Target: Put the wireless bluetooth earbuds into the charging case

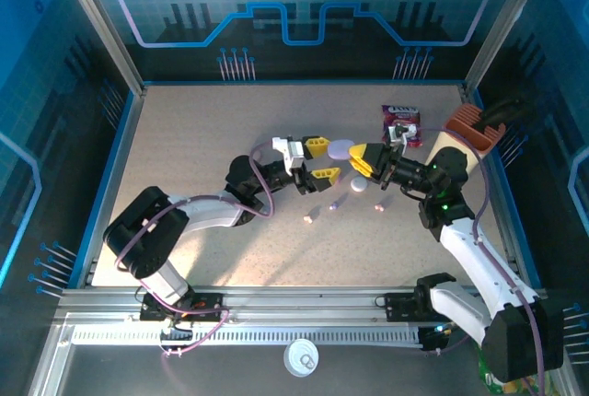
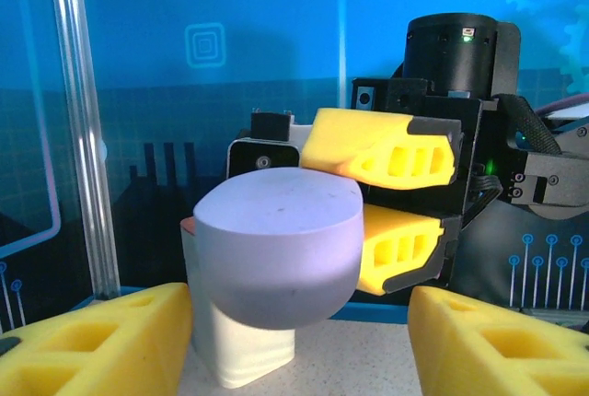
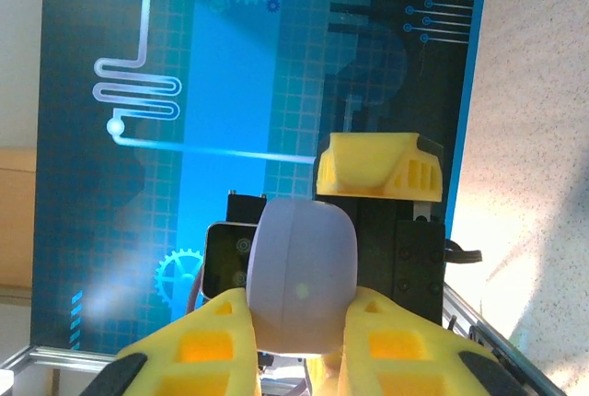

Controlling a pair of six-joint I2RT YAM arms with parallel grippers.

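Earbuds lie loose on the table, none in a case. The table is a speckled beige board w/ a blue rim, inside a blue-lit enclosure.

Left arm bends in from the near-left and right arm from the near-right. Their heads meet face to face around mid-table.

A white-and-terracotta holder stands at the table's right edge. The white block seen behind and below the case in the left wrist cam is prob. this same holder. A red snack packet lies flat just left of it.

Right gripper is clamped on the charging case, a lavender oval pebble held up off the table. The right wrist cam shows its yellow fingers pressed against both sides.

Left gripper stands wide and grips nothing. In the left wrist cam its two fingers sit low at either side, w/ clear gaps to the case hanging btwn them. The case looks closed.

A pale oval piece, bigger than the buds, rests on the table just near-side of the right gripper.

Three buds show as tiny pale bits nearer the arm bases: one near-left of the grippers, one just below the left gripper, one below the right gripper. All are apart from each other and from the case.
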